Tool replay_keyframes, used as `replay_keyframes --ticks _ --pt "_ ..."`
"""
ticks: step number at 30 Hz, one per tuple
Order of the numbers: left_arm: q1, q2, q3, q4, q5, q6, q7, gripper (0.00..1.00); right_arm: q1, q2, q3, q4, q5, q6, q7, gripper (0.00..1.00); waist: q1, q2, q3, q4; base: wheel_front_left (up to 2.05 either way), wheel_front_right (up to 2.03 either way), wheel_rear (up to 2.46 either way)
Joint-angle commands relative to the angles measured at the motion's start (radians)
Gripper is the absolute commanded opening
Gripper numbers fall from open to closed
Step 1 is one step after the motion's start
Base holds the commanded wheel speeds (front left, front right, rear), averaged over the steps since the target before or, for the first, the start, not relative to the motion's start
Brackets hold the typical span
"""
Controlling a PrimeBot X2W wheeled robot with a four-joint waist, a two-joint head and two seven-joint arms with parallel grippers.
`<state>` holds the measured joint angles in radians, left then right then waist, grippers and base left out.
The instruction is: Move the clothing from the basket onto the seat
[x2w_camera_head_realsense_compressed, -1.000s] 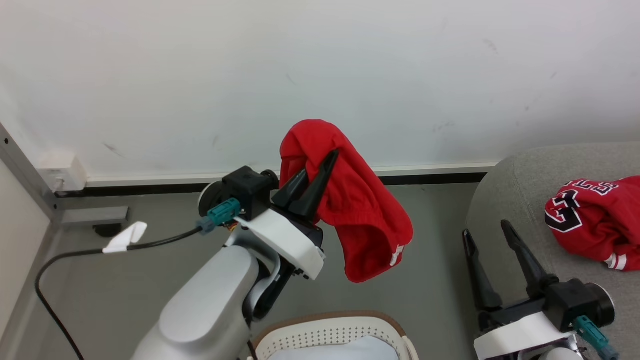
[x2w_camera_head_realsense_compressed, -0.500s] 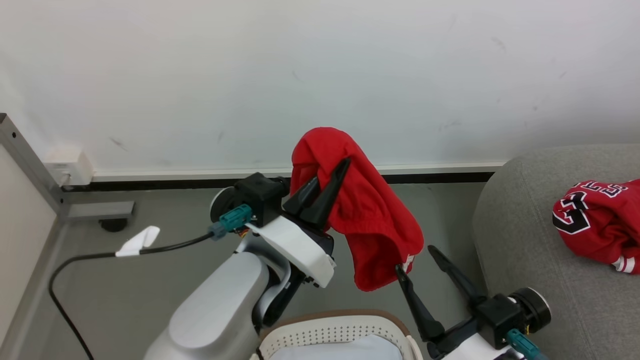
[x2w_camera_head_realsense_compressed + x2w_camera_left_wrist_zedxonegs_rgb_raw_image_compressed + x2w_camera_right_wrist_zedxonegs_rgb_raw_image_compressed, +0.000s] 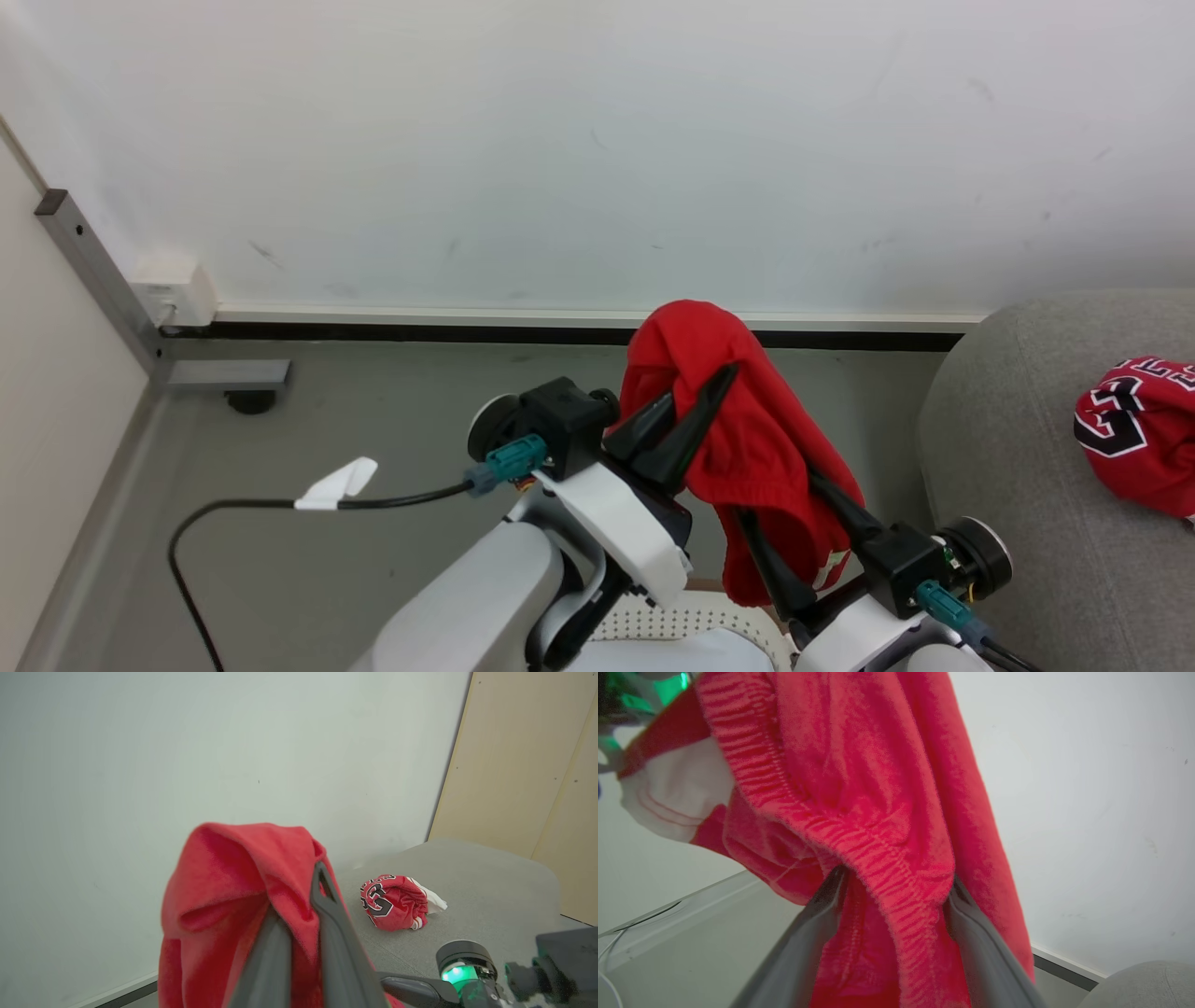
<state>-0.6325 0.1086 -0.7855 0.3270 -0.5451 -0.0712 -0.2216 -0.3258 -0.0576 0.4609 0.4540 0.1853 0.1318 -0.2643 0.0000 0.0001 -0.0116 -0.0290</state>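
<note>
Clothing [image 3: 747,439] — one red garment — is held aloft, pinched in the closed left gripper [image 3: 698,385], its long axis hanging down between the wide-spread jaws of the right gripper [image 3: 780,499], the arm nearer the seat [image 3: 1027,485] lying rightward.

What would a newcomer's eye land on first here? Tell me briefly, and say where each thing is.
First comes the red garment, held up in mid-air before the white wall. It is pinched in the shut left gripper, and the open right gripper straddles its lower folds. Next is a second red garment with black-and-white numerals, lying crumpled on the grey seat at the right.
</note>
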Motion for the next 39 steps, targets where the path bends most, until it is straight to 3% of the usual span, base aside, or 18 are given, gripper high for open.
replay_keyframes --ticks 1,6,7,9,10,31,32,33,34,36,39 --pt "0.015 -0.002 -0.005 -0.004 -0.008 -0.004 0.0 0.0 -0.008 0.001 -0.006 0.009 0.002 -0.002 0.0 1.0 0.0 -0.0001 0.0 0.009 0.0 0.0 0.0" --pt "0.031 -0.011 -0.033 -0.018 -0.01 -0.007 0.006 0.0 -0.019 0.005 -0.02 0.029 0.005 -0.002 0.0 1.0 0.0 -0.0001 -0.001 0.03 0.0 0.0 0.0" --pt "0.033 -0.012 -0.037 -0.021 -0.011 -0.007 0.008 0.0 -0.021 0.005 -0.021 0.032 0.008 -0.002 0.0 0.74 0.0 -0.0001 -0.001 0.033 0.0 0.0 0.0" --pt "0.037 -0.014 -0.045 -0.025 -0.011 -0.009 0.011 0.0 -0.023 0.006 -0.026 0.037 0.013 -0.002 0.0 0.07 0.0 -0.0001 -0.001 0.038 0.0 0.0 0.0" --pt "0.039 -0.014 -0.048 -0.027 -0.01 -0.009 0.012 0.0 -0.023 0.006 -0.028 0.039 0.016 -0.002 0.0 0.0 0.0 -0.0001 -0.001 0.04 0.0 0.0 0.0" --pt "0.046 0.008 -0.052 -0.015 -0.025 0.007 0.008 0.0 0.006 0.007 -0.06 -0.013 0.07 -0.002 0.0 0.0 0.0 -0.0001 0.002 0.023 0.0 0.0 0.0" --pt "0.046 0.008 -0.053 -0.014 -0.025 0.007 0.007 0.05 0.007 0.007 -0.065 -0.017 0.07 -0.002 0.0 0.0 0.0 -0.0001 0.002 0.021 0.0 0.0 0.0" --pt "0.047 0.009 -0.053 -0.013 -0.025 0.01 0.006 0.32 0.009 0.007 -0.07 -0.021 0.066 -0.002 0.0 0.0 0.0 -0.0001 0.002 0.018 0.0 0.0 0.0" --pt "0.047 0.009 -0.053 -0.013 -0.025 0.01 0.006 0.32 0.009 0.007 -0.07 -0.021 0.066 -0.002 0.0 0.0 0.0 -0.0001 0.002 0.018 0.0 0.0 0.0" --pt "0.05 0.009 -0.054 -0.013 -0.027 0.014 0.004 1.0 0.016 0.007 -0.083 -0.028 0.062 -0.002 0.0 0.0 0.0 -0.0001 0.002 0.013 0.0 0.0 0.0" --pt "0.059 0.013 -0.057 -0.014 -0.029 0.017 0.004 1.0 0.02 0.007 -0.117 -0.046 0.062 -0.002 0.0 0.0 0.0 -0.0001 0.002 0.002 0.0 0.0 0.0"
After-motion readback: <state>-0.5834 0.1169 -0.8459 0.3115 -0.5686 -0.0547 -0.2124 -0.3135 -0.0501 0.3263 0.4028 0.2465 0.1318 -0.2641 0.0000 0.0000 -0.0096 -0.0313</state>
